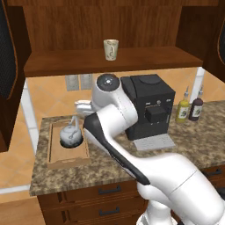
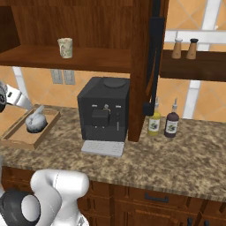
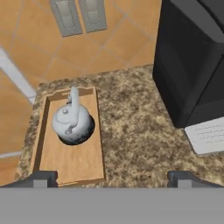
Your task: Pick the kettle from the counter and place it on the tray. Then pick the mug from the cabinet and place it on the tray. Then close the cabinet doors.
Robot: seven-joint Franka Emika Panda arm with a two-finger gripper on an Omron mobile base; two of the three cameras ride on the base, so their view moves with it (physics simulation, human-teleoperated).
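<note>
Kettle (image 1: 70,135) sits upright inside the tray (image 1: 56,156) in the left base view, toward the tray's far end, and the tray lies at the left end of the counter (image 1: 110,169), close to its left edge. Up on the cabinet (image 1: 96,26) shelf stands the mug (image 1: 110,49), near the shelf's middle and a little back from its front edge. A black coffee machine (image 1: 149,105) stands mid-counter against the wall, with two bottles (image 1: 189,109) to its right. The white arm bends across the front of the machine, and its hand hangs above the counter between tray and machine.

Over to the right base view: the tray (image 2: 17,137) runs to the counter's left end with the kettle (image 2: 35,122) resting in it, thick handle arched up. The mug (image 2: 65,47) is near the shelf's middle, well above the kettle. An open cabinet door (image 2: 154,57) stands edge-on just right of the coffee machine (image 2: 103,108), and the bottles (image 2: 162,123) sit side by side beyond it.

Now the hand view: looking down, the kettle (image 3: 72,124) is in the tray (image 3: 83,168), nearer its far end. The gripper (image 3: 111,179) hangs clear of it with jaws spread wide, holding nothing; one fingertip (image 3: 41,179) shows over the tray's near edge, the other over bare granite.
</note>
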